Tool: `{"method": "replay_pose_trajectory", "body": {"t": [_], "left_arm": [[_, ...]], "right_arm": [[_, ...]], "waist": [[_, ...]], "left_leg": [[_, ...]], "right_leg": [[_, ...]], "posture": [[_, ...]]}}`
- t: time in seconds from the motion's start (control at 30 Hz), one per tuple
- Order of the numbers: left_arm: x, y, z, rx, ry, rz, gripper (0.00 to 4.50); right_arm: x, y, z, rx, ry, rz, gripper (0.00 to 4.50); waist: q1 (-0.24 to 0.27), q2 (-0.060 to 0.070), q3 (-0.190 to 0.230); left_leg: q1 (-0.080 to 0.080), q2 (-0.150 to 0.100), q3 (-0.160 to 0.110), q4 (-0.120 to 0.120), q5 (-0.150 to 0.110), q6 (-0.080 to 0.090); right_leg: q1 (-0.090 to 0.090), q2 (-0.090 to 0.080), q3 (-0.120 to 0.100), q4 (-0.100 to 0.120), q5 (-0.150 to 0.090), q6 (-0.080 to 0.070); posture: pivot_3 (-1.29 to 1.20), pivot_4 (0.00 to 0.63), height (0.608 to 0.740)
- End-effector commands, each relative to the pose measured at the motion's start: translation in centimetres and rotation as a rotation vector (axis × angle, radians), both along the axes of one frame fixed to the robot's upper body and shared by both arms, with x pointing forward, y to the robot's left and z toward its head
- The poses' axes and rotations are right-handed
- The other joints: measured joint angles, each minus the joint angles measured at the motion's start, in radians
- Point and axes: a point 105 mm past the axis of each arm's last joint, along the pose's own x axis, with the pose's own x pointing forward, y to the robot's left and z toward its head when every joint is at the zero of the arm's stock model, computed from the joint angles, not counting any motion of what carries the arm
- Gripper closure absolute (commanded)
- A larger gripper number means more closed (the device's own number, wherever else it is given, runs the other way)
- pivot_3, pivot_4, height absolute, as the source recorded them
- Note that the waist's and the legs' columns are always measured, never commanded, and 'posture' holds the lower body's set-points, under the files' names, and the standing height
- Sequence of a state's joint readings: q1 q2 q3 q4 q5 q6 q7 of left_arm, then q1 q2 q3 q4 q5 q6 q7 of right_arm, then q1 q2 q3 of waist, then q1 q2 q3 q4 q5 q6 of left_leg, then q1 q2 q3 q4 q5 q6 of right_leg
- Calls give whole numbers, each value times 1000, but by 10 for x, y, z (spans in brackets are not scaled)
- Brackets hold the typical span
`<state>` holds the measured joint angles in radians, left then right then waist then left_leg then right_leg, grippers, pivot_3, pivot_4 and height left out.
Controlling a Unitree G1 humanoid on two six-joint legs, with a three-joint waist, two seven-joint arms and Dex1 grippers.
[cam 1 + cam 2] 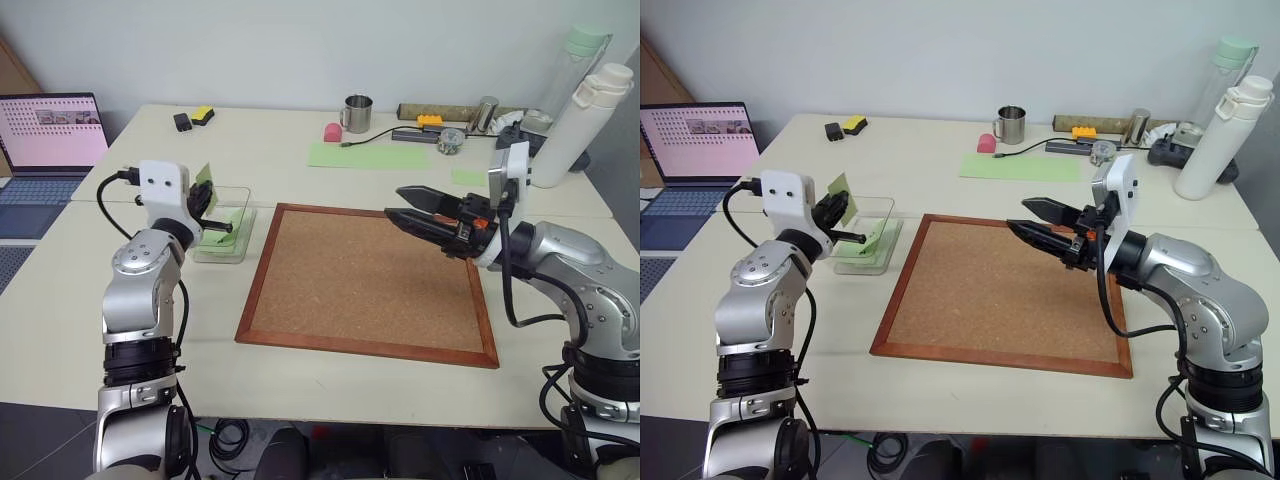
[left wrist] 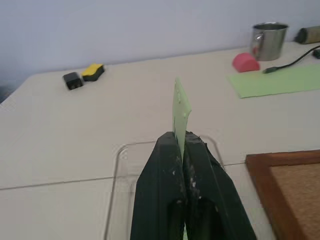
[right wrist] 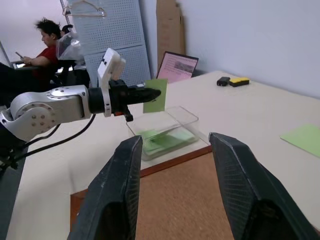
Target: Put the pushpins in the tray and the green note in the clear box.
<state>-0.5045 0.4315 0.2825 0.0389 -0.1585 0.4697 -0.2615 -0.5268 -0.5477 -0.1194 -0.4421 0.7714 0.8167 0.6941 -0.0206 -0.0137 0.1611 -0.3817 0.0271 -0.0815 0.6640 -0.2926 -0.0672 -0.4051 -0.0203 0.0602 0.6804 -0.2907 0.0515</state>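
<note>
Two grippers are up off the table in front of you. Your left gripper (image 2: pixel 181 145) has its fingers pressed tight together on the green note (image 2: pixel 180 112), which stands on edge out of the fingertips; in the wrist view you see the paper nearly side-on, so any mark on it cannot be made out. That hand hangs just above the clear box (image 1: pixel 240 236), which sits on the table right beside the left edge of the cork board (image 1: pixel 365 285). The note is held above the box, not inside it. Some pale green paper (image 3: pixel 162 140) already lies flat on the box floor.

Your right gripper (image 3: pixel 172 150) is raised over the right part of the cork board, pointing across it toward the left arm. Its two fingers stand partly apart with bare air between them, gripping nothing. From its wrist camera you look straight at the left gripper, the note and the box, all well apart from it across the board.

The cork surface looks bare. Farther back on the table lie a long pale green sheet (image 1: pixel 368 155), a metal mug (image 1: pixel 357 113) and a white bottle (image 1: pixel 583 125). A laptop (image 1: pixel 52 130) stands open at the far left.
</note>
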Motion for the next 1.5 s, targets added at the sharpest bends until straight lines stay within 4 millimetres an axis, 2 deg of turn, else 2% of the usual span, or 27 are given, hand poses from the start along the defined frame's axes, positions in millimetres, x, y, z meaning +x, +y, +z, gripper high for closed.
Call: {"method": "replay_pose_trajectory", "body": {"t": [0.03, 0.37, 0.77, 1.0, 1.13, 1.3, 1.37, 1.5], "left_arm": [[-3, 2, -1, 13, -24, 36, 4500], [9, 9, -17, 19, 21, 50, 4500], [11, 4, -8, 56, -17, 10, 2230], [11, -25, 16, 119, -74, -163, 840], [8, -58, 32, 92, -64, -372, 39], [-16, -95, 28, 100, 64, -692, 39], [-31, -105, 21, 86, 131, -815, 39], [-59, -117, -6, 182, 252, -972, 39]], "right_arm": [[-5, 0, 4, -18, -34, 15, 2295], [-3, -5, -5, -83, -36, -21, 2295], [-1, -7, -5, -86, -45, -39, 2261], [4, -14, -6, -95, -49, -67, 2261], [9, -22, -8, -109, -59, -97, 2261], [11, -33, -17, -165, -56, -107, 2261], [10, -40, -26, -194, -36, -109, 2261], [6, -57, -55, -267, 25, -120, 2261]], "waist": [[-3, 0, 0], [-5, 0, 0], [-7, 0, 0], [-6, 0, 0], [-6, 0, 0], [-12, 0, 0], [-12, 0, 0], [-12, 0, 0]], "left_leg": [[0, 0, 0, 0, 0, 0], [0, 0, 0, 0, 0, 0], [0, 0, 0, 0, 0, 0], [0, 0, 0, 0, 0, 0], [0, 0, 0, 0, 0, 0], [0, 0, 0, -1, 0, 0], [0, 1, 0, -1, 0, 0], [0, 1, 1, -1, 0, 0]], "right_leg": [[0, 0, 0, 0, 0, 0], [0, 0, -1, 0, 0, 0], [0, 0, -1, 0, 0, 0], [0, 0, -1, 0, 0, 0], [0, 0, -1, 0, 0, 0], [0, 1, 0, 0, 0, 0], [0, 1, -1, 0, 0, 0], [0, 1, 0, 0, 0, 0]], "posture": [[0, 150, 740], [0, 150, 740], [0, 150, 740], [0, 150, 740], [0, 150, 740], [0, 150, 740], [0, 150, 740], [0, 150, 740]]}}
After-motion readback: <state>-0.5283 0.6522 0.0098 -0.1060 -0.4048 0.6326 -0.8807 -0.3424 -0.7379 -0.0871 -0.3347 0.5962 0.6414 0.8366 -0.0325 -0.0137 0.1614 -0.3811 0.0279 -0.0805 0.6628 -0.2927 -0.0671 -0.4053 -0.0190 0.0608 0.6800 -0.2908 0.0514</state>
